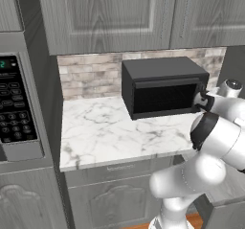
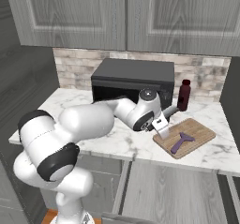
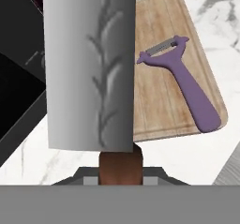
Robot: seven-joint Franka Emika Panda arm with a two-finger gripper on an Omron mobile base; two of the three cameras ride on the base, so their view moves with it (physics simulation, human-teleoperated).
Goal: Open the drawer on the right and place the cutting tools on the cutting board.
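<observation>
Gripper (image 2: 161, 128) clamped on knife (image 3: 89, 63) handle, purple peeler (image 3: 187, 85) lying on cutting board (image 3: 157, 101)

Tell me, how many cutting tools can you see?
2. The purple peeler lies on the cutting board. The knife is held in the tool, its blade over the board's edge.

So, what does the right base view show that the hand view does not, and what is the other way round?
Right base view alone: the dark red bottle beside the microwave, the upper cabinets, the brick wall.

Hand view alone: the knife's brown handle clamped in the gripper, and the metal blade on the purple peeler.

Both: the cutting board on the marble counter, the peeler lying on it, the knife blade held above the board's edge.
</observation>
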